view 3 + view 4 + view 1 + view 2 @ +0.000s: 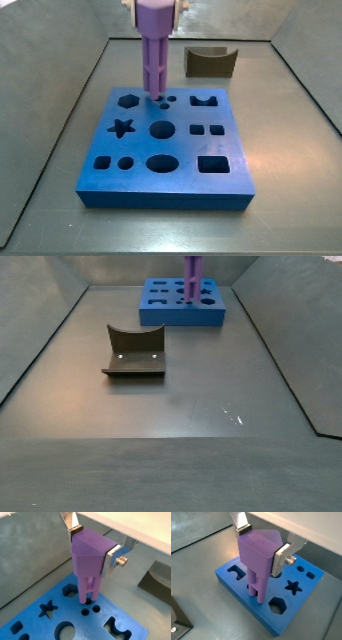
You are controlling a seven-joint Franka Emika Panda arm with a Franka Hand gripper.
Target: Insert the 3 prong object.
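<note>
The 3 prong object (154, 50) is a tall lilac-purple fluted peg that hangs upright in my gripper (156, 6). In both wrist views the silver fingers (114, 558) (282, 556) clamp the peg's thick upper part (90, 552) (256, 554). My gripper (93, 546) (262, 544) is shut on it. The peg's lower end (86, 598) (260, 598) stands at the top face of the blue board (227, 185), right by a cluster of small round holes (163, 101). I cannot tell whether the tip has entered them. In a side view the peg (193, 281) stands over the board (160, 316).
The blue board (130, 624) (234, 584) has several shaped holes: a star (120, 127), a hexagon (127, 100), round and square ones. A dark olive curved block (210, 62) (134, 353) stands on the grey floor away from the board. Grey walls ring the floor.
</note>
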